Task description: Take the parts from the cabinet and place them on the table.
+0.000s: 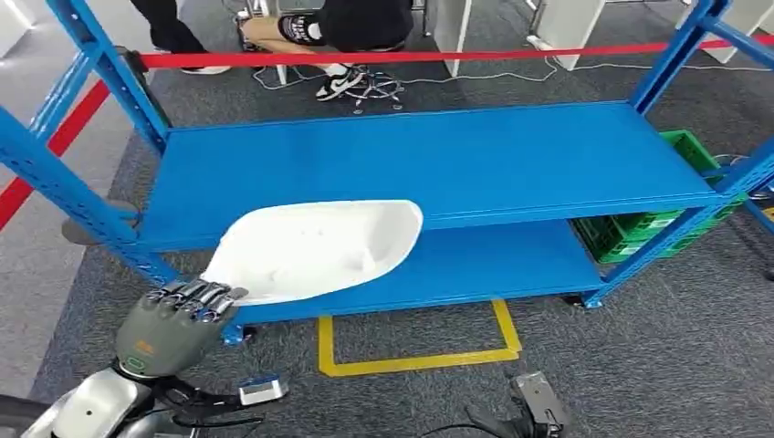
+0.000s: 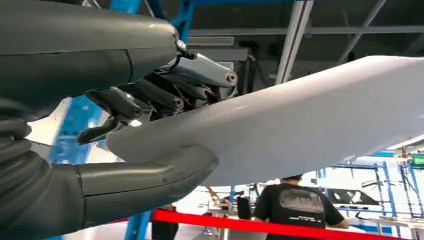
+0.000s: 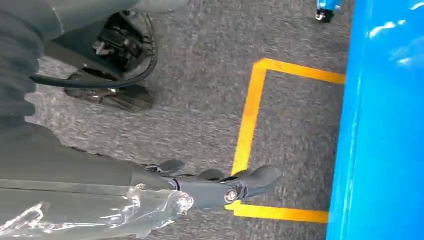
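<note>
A large white curved shell part (image 1: 315, 248) hangs in front of the blue shelf rack (image 1: 438, 164), over its front edge at the left. My left hand (image 1: 173, 321) grips the part's near left rim. In the left wrist view the thumb (image 2: 145, 175) lies under the white part (image 2: 310, 125) and the dark fingers (image 2: 150, 97) press on its other side. My right hand (image 3: 220, 185) hangs over the grey carpet beside the rack, fingers apart, holding nothing.
A yellow tape square (image 1: 415, 342) marks the carpet before the rack. Green crates (image 1: 657, 224) sit at the rack's right end. A red barrier tape (image 1: 456, 55) runs behind, with a seated person (image 1: 347, 27) beyond it. The upper shelf top is bare.
</note>
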You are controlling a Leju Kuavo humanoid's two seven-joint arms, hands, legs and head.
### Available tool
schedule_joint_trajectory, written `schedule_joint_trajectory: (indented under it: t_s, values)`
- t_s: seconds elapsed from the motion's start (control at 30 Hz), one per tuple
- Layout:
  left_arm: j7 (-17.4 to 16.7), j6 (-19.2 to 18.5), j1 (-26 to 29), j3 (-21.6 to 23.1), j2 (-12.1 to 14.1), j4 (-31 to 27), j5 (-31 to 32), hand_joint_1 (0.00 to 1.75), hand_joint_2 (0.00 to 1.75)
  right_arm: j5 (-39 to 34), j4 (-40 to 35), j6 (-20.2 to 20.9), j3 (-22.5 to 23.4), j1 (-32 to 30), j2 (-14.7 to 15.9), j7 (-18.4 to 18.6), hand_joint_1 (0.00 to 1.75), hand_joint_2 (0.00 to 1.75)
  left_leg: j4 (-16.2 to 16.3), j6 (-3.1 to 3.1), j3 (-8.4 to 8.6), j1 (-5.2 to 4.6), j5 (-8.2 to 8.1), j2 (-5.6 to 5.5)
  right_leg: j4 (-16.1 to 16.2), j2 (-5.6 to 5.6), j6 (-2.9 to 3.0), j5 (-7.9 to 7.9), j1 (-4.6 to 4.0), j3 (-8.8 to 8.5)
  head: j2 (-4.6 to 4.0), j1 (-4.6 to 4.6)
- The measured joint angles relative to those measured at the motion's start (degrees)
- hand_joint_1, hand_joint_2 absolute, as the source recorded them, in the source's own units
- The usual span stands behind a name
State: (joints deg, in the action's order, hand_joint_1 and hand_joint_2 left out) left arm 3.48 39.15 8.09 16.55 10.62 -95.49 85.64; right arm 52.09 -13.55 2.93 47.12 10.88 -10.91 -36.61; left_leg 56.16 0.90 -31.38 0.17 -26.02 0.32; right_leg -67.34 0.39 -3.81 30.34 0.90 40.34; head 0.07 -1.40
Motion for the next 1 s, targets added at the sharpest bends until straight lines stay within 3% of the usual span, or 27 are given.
schedule_joint_trajectory:
  t_s: [0.03, 0.07, 0.13, 0.17, 0.2, 0.23, 0.27, 0.33, 0.37, 0.4, 0.43, 0.47, 0.53, 0.57, 0.6, 0.67, 0.7, 0.73, 0.77, 0.8, 0.9, 0.93, 1.0]
  values:
    - [0.0, 0.0, 0.0, 0.0, 0.0, 0.0, 0.0, 1.75, 1.75, 0.0, 0.0, 0.0, 0.0, 0.0, 0.0, 0.0, 0.0, 1.75, 0.0, 0.12, -0.73, -0.12, 0.58, 0.01, -4.8, 0.01, -0.07, 2.5, -0.08, 1.13, -0.02, -0.07]
    - [0.0, 0.0, 0.0, 0.0, 0.0, 0.0, 0.0, 1.75, 1.75, 0.0, 0.0, 0.0, 0.0, 0.0, 0.0, 0.0, 0.0, 1.75, 0.1, 0.2, -1.41, -0.25, 1.11, 0.02, -7.8, 0.01, -0.03, 3.24, -0.19, 1.48, -0.02, 0.02]
    - [0.0, 0.0, 0.2, 0.0, 0.0, 0.0, 0.0, 1.75, 1.75, 0.0, 0.0, 0.0, 0.0, 0.0, 0.0, 0.0, 0.0, 1.75, 0.1, 0.23, -2.75, -0.57, 2.15, 0.02, -7.4, 0.02, 0.41, 0.76, -0.45, -0.71, -0.02, 0.0]
    - [0.0, 0.0, 0.2, 0.0, 0.0, 0.0, 0.0, 1.75, 1.75, 0.0, 0.0, 0.0, 0.0, 0.0, 0.0, 0.0, 0.0, 1.75, 0.1, 0.23, -3.42, -0.75, 2.68, -0.02, -3.8, 0.01, 0.89, -1.47, -0.65, -3.75, -0.02, -0.07]
    - [0.0, 0.1, 0.3, 0.0, 0.0, 0.0, -0.1, 1.75, 1.75, 0.0, 0.0, 0.0, -0.1, 0.1, 0.0, 0.0, 0.0, 1.75, 0.1, 0.16, -3.89, -0.86, 3.17, -0.1, 1.4, 0.01, 1.48, -2.7, -0.93, -7.58, -0.02, -0.02]
    - [0.0, 0.2, 0.4, -0.2, 0.0, -0.1, -0.3, 1.75, 1.75, 0.0, -0.1, 0.0, -0.1, 0.4, 0.0, 0.0, 0.0, 1.75, 0.2, -0.02, -4.13, -0.91, 3.59, -0.09, 6.7, -0.11, 2.11, -1.55, -1.26, -11.16, -0.02, -0.04]
    - [0.0, 0.3, 0.7, -0.7, 0.2, -0.3, -0.7, 1.75, 1.75, 0.0, -0.2, 0.0, -0.3, 0.7, -0.2, -0.1, 0.0, 1.75, 0.3, -0.28, -4.41, -1.21, 3.93, -0.03, 10.5, -0.13, 2.24, -0.55, -1.31, -13.66, -0.02, -0.11]
    - [0.2, 0.7, 1.3, -1.8, 0.6, -0.5, -1.9, 1.75, 1.75, 0.0, -0.2, 0.0, -0.6, 1.2, -0.6, -0.2, 0.0, 1.75, 0.2, -0.92, -4.64, -0.88, 5.02, 0.25, 10.5, 0.07, 2.23, -1.0, -1.65, -12.52, -0.02, 0.0]
    - [0.5, 0.7, 1.5, -2.2, 0.7, -0.6, -2.7, 1.75, 1.75, 0.0, -0.2, 0.0, -0.8, 1.2, -0.8, -0.2, 0.0, 1.75, 0.1, -1.19, -4.77, -0.81, 5.46, 0.25, 10.4, 0.07, 2.62, -1.38, -1.78, -12.42, -0.02, -0.13]
    - [1.2, 0.7, 2.1, -3.0, 0.9, -0.7, -3.8, 1.75, 1.75, 0.0, -0.2, 0.0, -1.1, 1.2, -1.2, -0.2, 0.0, 1.75, 0.3, -1.49, -5.07, -0.85, 5.48, 0.17, 11.0, -0.1, 3.14, -2.16, -1.16, -11.76, -0.02, 0.0]
    - [2.1, 0.7, 2.7, -4.0, 1.2, -0.8, -4.8, 1.75, 1.75, -0.1, -0.3, 0.0, -1.4, 1.4, -1.4, -0.2, 0.0, 1.75, 1.1, -2.03, -5.62, -0.74, 3.36, -0.11, 10.9, -0.17, 3.46, -2.82, -1.17, -11.57, -0.02, -0.05]
    - [3.6, 0.8, 3.0, -5.0, 1.3, -0.9, -5.9, 1.75, 1.75, -0.1, -0.3, 0.0, -1.7, 1.6, -1.9, -0.2, 0.0, 1.75, 3.7, -2.42, -6.5, -0.67, -0.12, -0.15, 10.9, -0.12, 3.86, -3.57, -1.08, -10.82, -0.02, -0.24]
    - [7.2, 0.8, 3.2, -8.0, 1.2, -0.8, -8.2, 1.75, 1.75, -0.7, -0.5, -0.2, -2.5, 1.8, -2.4, -0.2, 0.0, 1.75, 12.6, -3.1, -8.99, -0.22, -6.45, -0.14, 10.9, -0.12, 3.92, -5.0, -1.08, -8.95, -0.02, -0.37]
    - [8.7, 0.8, 3.2, -9.3, 1.0, -0.8, -8.9, 1.75, 1.75, -1.1, -0.5, -0.4, -2.9, 1.8, -2.7, -0.2, 0.0, 1.75, 15.9, -3.31, -9.64, -0.1, -7.47, -0.13, 10.8, -0.19, 3.84, -5.57, -1.07, -8.07, -0.02, -0.37]
    - [10.0, 0.8, 3.3, -10.6, 0.9, -0.7, -9.5, 1.75, 1.75, -1.6, -0.5, -0.4, -3.1, 1.8, -2.7, -0.2, 0.0, 1.75, 17.3, -3.45, -9.46, 0.03, -6.81, -0.14, 10.7, -0.24, 3.68, -6.17, -1.02, -7.26, -0.02, -0.42]
    - [11.7, 0.8, 3.1, -12.8, 0.5, -0.3, -10.2, 1.75, 1.75, -2.7, -0.6, -0.5, -3.5, 1.8, -2.9, -0.2, 0.0, 1.75, 14.6, -3.66, -6.39, 0.31, -2.71, -0.14, 10.6, -0.01, 3.23, -7.32, -0.84, -5.61, -0.02, -0.37]
    - [12.0, 0.8, 2.8, -13.6, 0.4, -0.1, -10.4, 1.75, 1.75, -3.1, -0.6, -0.5, -3.6, 1.8, -2.9, -0.2, 0.0, 1.75, 10.4, -3.82, -3.16, 0.52, -1.0, -0.33, 10.5, 0.17, 2.94, -7.98, -0.68, -4.72, -0.02, -0.35]
    - [12.5, 0.8, 2.6, -14.4, 0.2, 0.1, -10.6, 1.75, 1.75, -3.5, -0.7, -0.5, -3.9, 1.9, -2.9, -0.3, 0.0, 1.75, 5.6, -4.02, 0.62, 0.91, -1.21, -1.5, 10.2, 0.44, 2.6, -8.6, -0.57, -4.14, -0.02, -0.42]
    - [12.9, 0.8, 2.4, -15.0, 0.1, 0.2, -10.8, 1.75, 1.75, -4.0, -0.9, -0.5, -4.1, 1.9, -2.9, -0.5, 0.0, 1.75, 0.7, -3.99, 4.4, 1.14, -2.43, -3.41, 9.9, 0.76, 2.27, -8.95, -0.92, -3.41, 0.0, -0.5]
    - [13.0, 0.8, 2.3, -15.6, -0.1, 0.3, -11.2, 1.75, 1.75, -4.5, -1.0, -0.5, -4.4, 2.0, -2.9, -0.7, 0.0, 1.75, -1.3, -3.13, 5.03, 1.05, -3.78, -3.58, 9.7, 0.99, 1.91, -9.66, -0.94, -2.97, -0.02, -0.31]
    - [13.4, 0.8, 2.3, -17.0, -0.4, 1.0, -12.6, 1.75, 1.75, -5.6, -1.1, -0.5, -4.7, 1.4, -2.8, -0.9, 0.0, 1.75, -0.4, -1.64, 3.5, 0.77, -2.77, -1.92, 10.2, 2.48, 0.73, -11.83, -0.76, -2.14, -0.02, -0.35]
    - [13.4, 0.8, 2.1, -17.3, -0.4, 1.3, -12.6, 1.75, 1.75, -5.8, -1.1, -0.5, -4.8, 1.0, -2.8, -0.9, 0.0, 1.75, -0.5, -1.09, 3.01, 0.95, -2.22, -1.06, 9.6, 1.84, 0.56, -10.33, -0.54, -1.52, -0.02, -0.35]
    - [13.5, 0.8, 2.0, -17.7, -0.4, 1.8, -13.0, 1.75, 1.75, -6.7, -1.1, -0.3, -4.9, 0.8, -2.9, -1.1, 0.0, 1.75, -0.5, -0.12, 1.81, 0.69, -1.02, -0.17, 3.0, 0.63, 0.17, -3.11, -0.52, 0.61, -0.02, 0.04]
